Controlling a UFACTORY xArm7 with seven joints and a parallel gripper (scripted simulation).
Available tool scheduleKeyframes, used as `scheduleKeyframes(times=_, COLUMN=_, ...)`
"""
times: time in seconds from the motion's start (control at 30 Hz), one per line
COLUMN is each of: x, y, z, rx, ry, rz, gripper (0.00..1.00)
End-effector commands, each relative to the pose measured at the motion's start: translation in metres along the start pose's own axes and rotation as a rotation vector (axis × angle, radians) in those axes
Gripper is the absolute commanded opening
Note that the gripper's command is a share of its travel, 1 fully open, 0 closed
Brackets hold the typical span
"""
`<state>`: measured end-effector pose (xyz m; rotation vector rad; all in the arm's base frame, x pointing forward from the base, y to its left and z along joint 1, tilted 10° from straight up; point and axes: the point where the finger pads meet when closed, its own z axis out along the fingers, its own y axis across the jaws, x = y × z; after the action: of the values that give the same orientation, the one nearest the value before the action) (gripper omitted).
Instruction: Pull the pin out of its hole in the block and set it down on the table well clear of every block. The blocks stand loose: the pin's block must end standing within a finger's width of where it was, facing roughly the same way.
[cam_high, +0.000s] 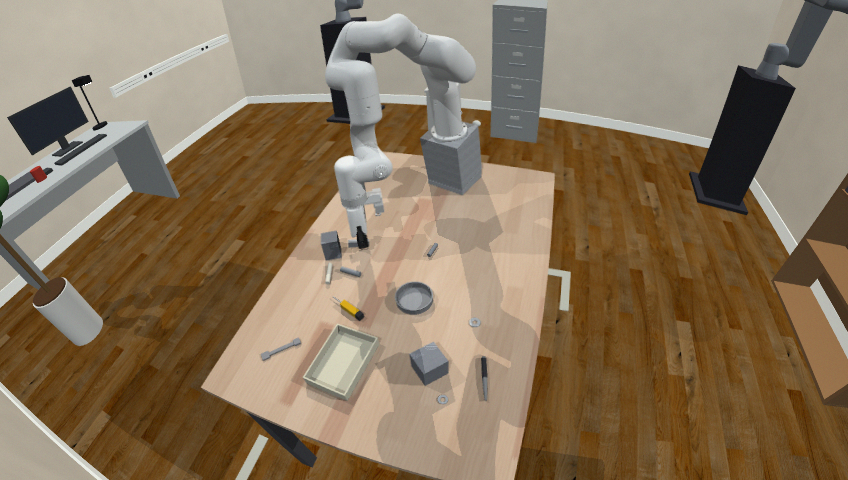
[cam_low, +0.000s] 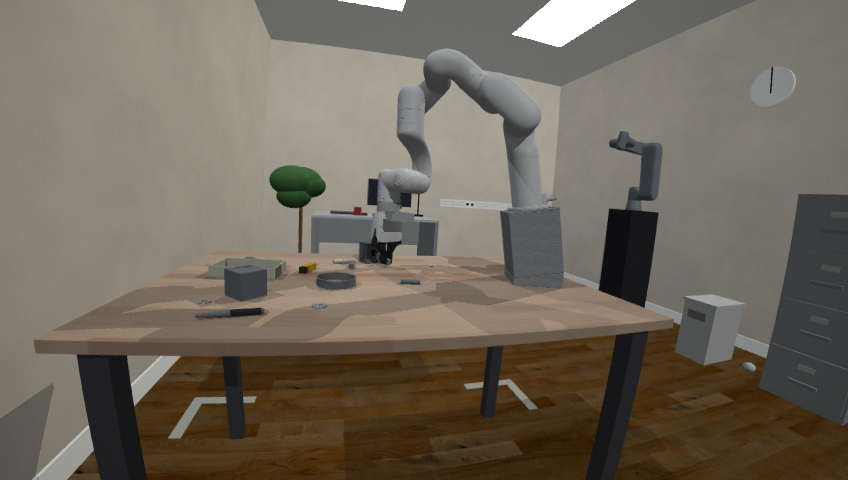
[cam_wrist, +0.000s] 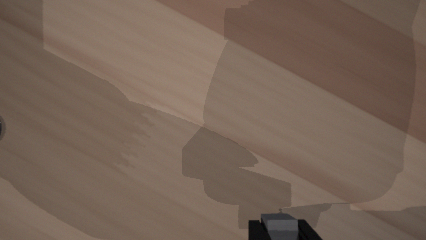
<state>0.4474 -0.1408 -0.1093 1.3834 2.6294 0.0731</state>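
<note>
My gripper (cam_high: 360, 240) (cam_low: 381, 254) is shut on the pin (cam_wrist: 280, 223), a short grey peg whose end shows between the black fingers at the bottom of the wrist view. The gripper hangs low over the table, just right of the small dark grey block (cam_high: 330, 244) at the far left in the top view. The pin is out of that block and apart from it. The wrist view shows bare wood under the pin. The block's hole is too small to see.
A second grey block (cam_high: 428, 362) (cam_low: 245, 281), a cream tray (cam_high: 340, 368), a round grey dish (cam_high: 414, 297) (cam_low: 336, 279), a yellow-handled tool (cam_high: 351, 309), a wrench (cam_high: 280, 349), a pen (cam_high: 484, 377), washers and three short cylinders (cam_high: 349, 271) lie on the table. The arm's base pedestal (cam_high: 452, 160) stands at the back.
</note>
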Motion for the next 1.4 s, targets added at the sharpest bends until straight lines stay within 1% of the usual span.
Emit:
scheduleKeyframes(times=0.0, x=-0.0016, y=0.0007, z=-0.0009, rx=-0.001, ry=-0.003, rz=0.000, gripper=0.00)
scheduleKeyframes(times=0.4, x=0.0068, y=0.0015, z=0.0004, rx=-0.004, ry=-0.001, rz=0.000, gripper=0.00)
scheduleKeyframes(times=1.07, x=0.0043, y=0.0007, z=0.0000, rx=-0.001, ry=-0.002, rz=0.000, gripper=0.00)
scheduleKeyframes(times=1.37, x=0.0017, y=0.0001, z=-0.0053, rx=0.000, ry=0.017, rz=0.001, gripper=0.00)
